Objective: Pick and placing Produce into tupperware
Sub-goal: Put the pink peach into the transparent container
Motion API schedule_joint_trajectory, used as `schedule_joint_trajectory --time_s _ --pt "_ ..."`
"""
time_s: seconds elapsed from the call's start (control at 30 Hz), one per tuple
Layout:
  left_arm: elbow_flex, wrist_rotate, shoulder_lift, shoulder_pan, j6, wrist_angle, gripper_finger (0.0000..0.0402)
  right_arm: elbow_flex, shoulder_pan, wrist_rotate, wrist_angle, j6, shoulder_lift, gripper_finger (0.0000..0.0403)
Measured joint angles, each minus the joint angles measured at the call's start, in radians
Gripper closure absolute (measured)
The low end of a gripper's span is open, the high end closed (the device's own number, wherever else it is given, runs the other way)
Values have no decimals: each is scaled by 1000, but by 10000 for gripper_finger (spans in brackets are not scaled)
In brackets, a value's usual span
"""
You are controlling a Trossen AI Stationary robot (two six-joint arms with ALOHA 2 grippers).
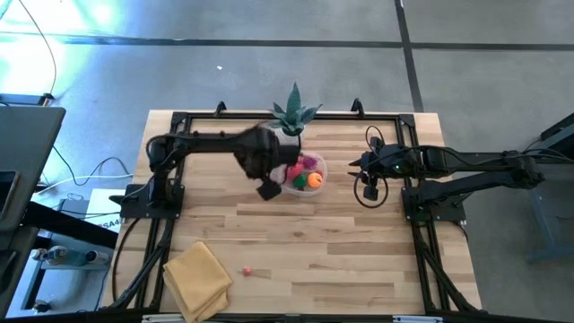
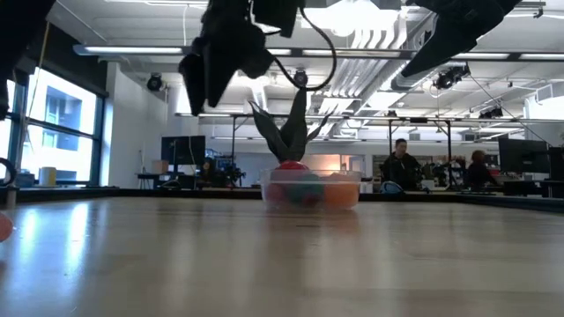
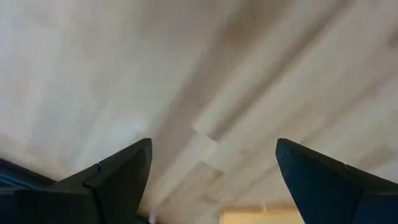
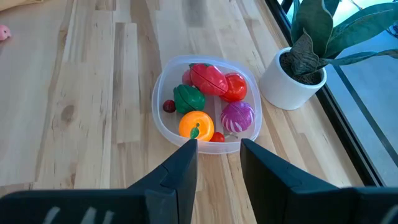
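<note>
Item: one small pink toy produce piece (image 1: 246,270), lying loose on the pale wooden worktop (image 1: 359,251) near its front edge, just beside the folded yellow cloth (image 1: 195,276) at the front left corner. Too small to give a long axis.

Bearing: it lies toward the front edge from the left gripper (image 1: 266,188), which hangs above the worktop just beside the container's left side, fingers spread and empty. The left arm is judged nearer; the right gripper (image 1: 366,190) hovers apart from the container toward the right edge, its fingers parted with nothing between them.

Container: shallow clear plastic tupperware with rounded outline (image 4: 160,111), standing near the back edge at the middle, just beside a green potted plant in a white pot (image 4: 292,78).

Contents: red pieces (image 4: 214,81), a green piece (image 4: 188,98), an orange round piece (image 4: 196,125), a purple piece (image 4: 237,116), a small dark red berry (image 4: 169,106).

Status: nearly filled; one piece apparently outstanding.
</note>
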State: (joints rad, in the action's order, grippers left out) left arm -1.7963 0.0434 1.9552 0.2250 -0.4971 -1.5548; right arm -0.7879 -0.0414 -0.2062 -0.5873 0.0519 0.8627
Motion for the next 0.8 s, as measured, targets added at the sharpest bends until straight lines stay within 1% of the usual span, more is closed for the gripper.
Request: schedule_joint_trajectory --time_s 0.1,0.23,0.33,0.43,0.63,0.7,0.8 --pt "38 31 -21 -79 -19 -11 77 0 0 0 0 0 0 290" --pt "87 -23 -15 -210 -82 -16 84 0 0 0 -1 0 0 290" --pt "111 -25 -19 -310 -149 -17 88 0 0 0 0 0 0 290" --pt "123 -42 -17 -413 -244 -17 93 0 0 0 0 0 0 290" --pt "121 -131 -38 -622 -459 -16 104 0 0 0 0 0 0 290" --pt "121 -154 -40 -683 -527 -14 107 0 0 0 0 0 0 290" --pt "122 -169 -40 -744 -589 2 108 0 0 0 0 0 0 290"
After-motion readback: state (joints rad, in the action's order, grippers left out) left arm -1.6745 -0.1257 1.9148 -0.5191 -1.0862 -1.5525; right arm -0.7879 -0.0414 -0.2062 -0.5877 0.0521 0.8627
